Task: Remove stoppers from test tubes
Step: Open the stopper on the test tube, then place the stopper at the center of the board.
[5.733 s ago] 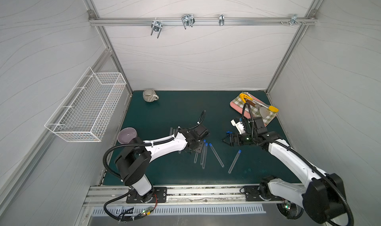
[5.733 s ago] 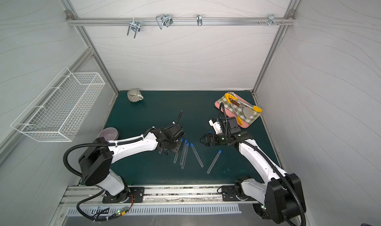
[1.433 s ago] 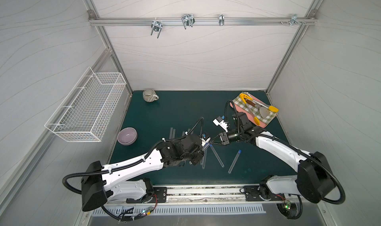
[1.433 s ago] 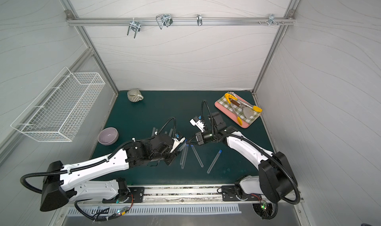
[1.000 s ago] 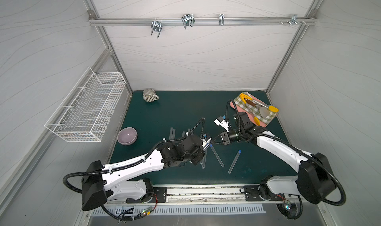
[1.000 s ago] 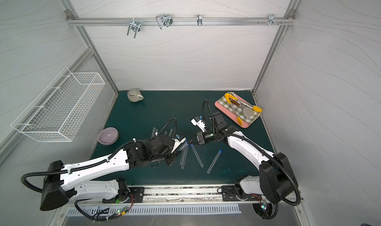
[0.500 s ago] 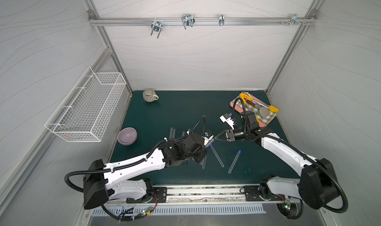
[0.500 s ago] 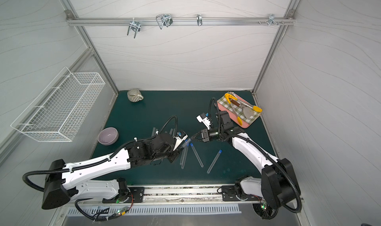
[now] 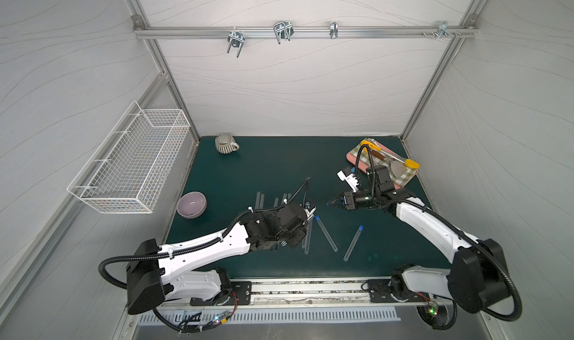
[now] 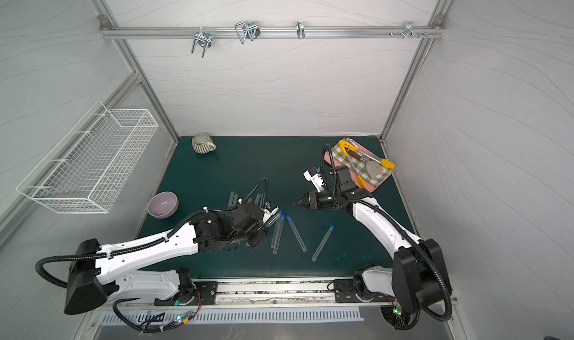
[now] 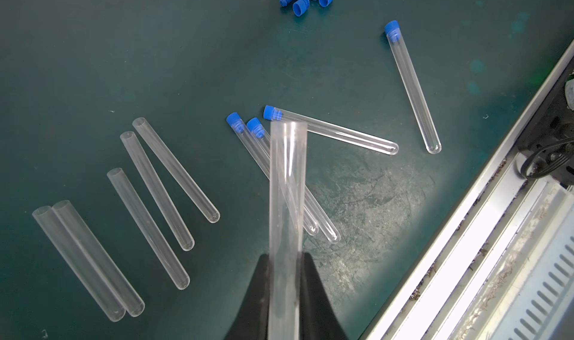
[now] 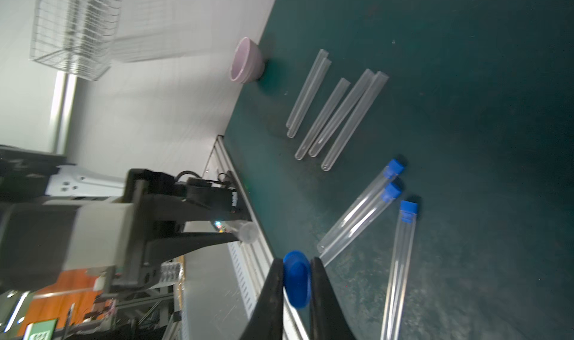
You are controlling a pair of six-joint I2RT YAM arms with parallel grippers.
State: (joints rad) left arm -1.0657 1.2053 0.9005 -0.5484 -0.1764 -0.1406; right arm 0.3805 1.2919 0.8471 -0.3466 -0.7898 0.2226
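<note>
In both top views: high above the near edge, looking down at the whole green mat [image 9: 273, 167]. From the left wrist: close, looking down on the test tubes [image 11: 177, 170]. From the right wrist: low, looking left over those same tubes.

held tube [image 11: 285, 198]: clear, mouth open; pinched in my left claw [image 11: 285, 257], raised off the table [image 11: 93, 59].
held stopper [image 12: 297, 279]: blue; pinched in my right claw [image 12: 296, 261], free of any tube.
open tubes [image 11: 157, 191]: I count five, clear, flat on the table, roughly parallel.
stoppered tubes [image 11: 331, 130]: four, flat; two touching, one angled beside them, one apart.
loose stoppers [image 11: 301, 5]: small blue heap.
</note>
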